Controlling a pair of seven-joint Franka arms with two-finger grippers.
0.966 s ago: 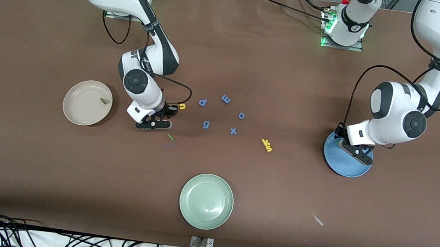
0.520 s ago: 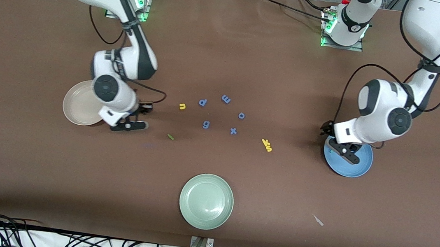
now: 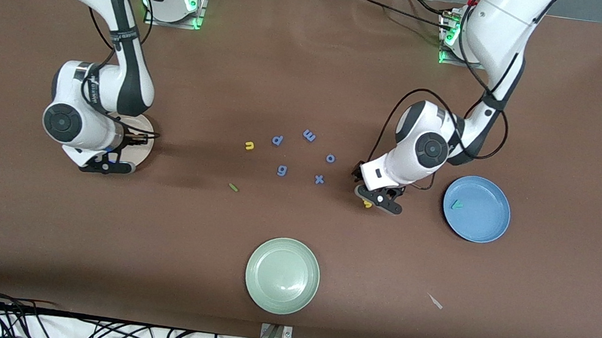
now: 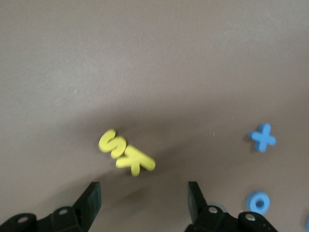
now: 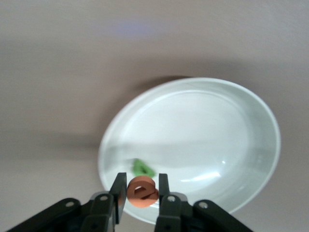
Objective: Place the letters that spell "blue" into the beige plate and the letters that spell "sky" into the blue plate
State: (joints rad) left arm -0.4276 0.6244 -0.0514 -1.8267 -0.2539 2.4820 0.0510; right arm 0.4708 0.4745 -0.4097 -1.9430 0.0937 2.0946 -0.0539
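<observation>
- Front view: the left jaws have been moved off the blue plate (image 3: pixel 484 224); the teal "y" (image 3: pixel 458 205) is left lying in it, at mid-height of the frame.
- They are now lowered over the yellow "s" and "k" (image 4: pixel 126 154), spread wide, with nothing held.
- The right jaws have been carried from mid-frame to over the beige plate (image 5: pixel 251 125), closed narrowly on the orange "e" (image 5: pixel 141 192), above the dark green "b" (image 5: pixel 143 168).
- The yellow "u" (image 3: pixel 249 145) and green "l" (image 3: pixel 233 187) are still to be fetched from the bench (image 3: pixel 98 253).

Matt brown table covering (image 3: pixel 311 79), glossy beige plate (image 5: pixel 217 121), matt foam "e" (image 5: pixel 142 191)
</observation>
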